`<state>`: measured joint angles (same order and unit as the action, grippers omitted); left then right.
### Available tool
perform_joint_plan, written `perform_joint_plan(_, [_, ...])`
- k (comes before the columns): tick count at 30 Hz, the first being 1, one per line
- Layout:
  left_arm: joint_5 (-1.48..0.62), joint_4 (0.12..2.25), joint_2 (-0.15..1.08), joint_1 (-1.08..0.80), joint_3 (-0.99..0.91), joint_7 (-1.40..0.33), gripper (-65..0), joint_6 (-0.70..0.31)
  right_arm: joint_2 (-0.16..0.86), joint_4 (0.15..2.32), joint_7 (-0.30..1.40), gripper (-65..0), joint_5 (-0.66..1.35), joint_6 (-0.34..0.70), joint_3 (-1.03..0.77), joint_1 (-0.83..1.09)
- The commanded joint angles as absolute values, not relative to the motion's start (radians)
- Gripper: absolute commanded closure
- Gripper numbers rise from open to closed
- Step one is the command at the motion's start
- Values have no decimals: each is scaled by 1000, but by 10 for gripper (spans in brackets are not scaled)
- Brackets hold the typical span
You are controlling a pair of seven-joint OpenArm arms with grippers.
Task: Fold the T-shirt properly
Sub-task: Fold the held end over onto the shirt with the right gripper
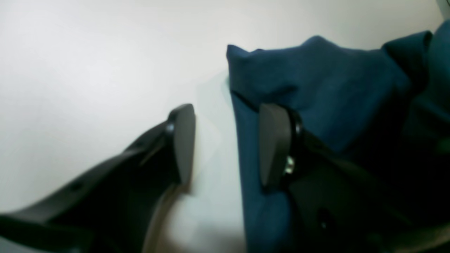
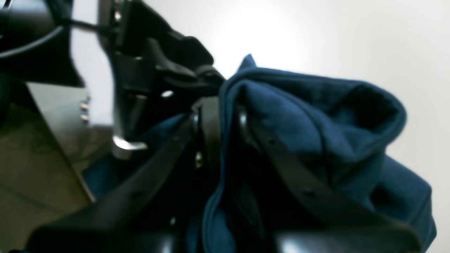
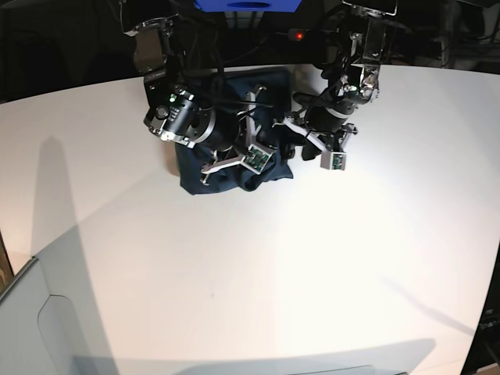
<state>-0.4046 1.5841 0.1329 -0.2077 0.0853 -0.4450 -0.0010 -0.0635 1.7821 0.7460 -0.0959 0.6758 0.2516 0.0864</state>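
The dark navy T-shirt (image 3: 191, 173) lies bunched at the far middle of the white table. In the right wrist view, my right gripper (image 2: 225, 119) is shut on a raised fold of the T-shirt (image 2: 316, 116), and the cloth is pinched between both fingers. My left gripper (image 1: 228, 144) stands open at the T-shirt's (image 1: 316, 80) edge. One of its fingers (image 1: 182, 140) is over bare table and the other rests against the cloth. In the base view the right gripper (image 3: 266, 141) and left gripper (image 3: 291, 148) are close together over the garment's right side.
The white table (image 3: 312, 273) stretches wide towards the near side. A pale grey panel (image 3: 47, 328) sits at the near left corner. Dark equipment and cables stand behind the table's far edge. The left arm's black body (image 2: 140, 70) shows close by in the right wrist view.
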Motion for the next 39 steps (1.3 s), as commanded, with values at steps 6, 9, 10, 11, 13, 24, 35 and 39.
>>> perform_joint_plan(6, [-404, 1595, 153, -231, 79, -461, -289, 7, -73, 1870, 722, -2, -71, 685, 260, 79])
perform_joint_plan(9, [-404, 1595, 153, -231, 79, -461, -289, 7, -81, 1874, 722, -2, -70, 687, 268, 74])
perform_joint_plan(10, [-404, 1595, 153, -231, 81, -461, -289, 7, -84, 1871, 722, -2, -70, 687, 278, 73])
perform_joint_plan(11, [-404, 1595, 153, -231, 81, -461, -289, 7, -84, 1871, 722, -2, -70, 687, 289, 73])
perform_joint_plan(13, [-404, 1595, 153, -231, 81, -461, -289, 7, -84, 1870, 722, -2, -73, 687, 314, 73])
perform_joint_plan(24, [-404, 1650, 157, -251, 79, -461, -289, 8, -61, 1785, 720, -174, -73, 687, 332, 44])
perform_joint_plan(35, [-406, 1768, 185, -335, 5, -461, -289, 5, -21, 1931, 722, -261, -73, 687, 243, 84])
perform_joint_plan(39, [-406, 1819, 185, -375, -45, -461, -289, 4, -13, 1954, 731, -271, -71, 687, 159, 97])
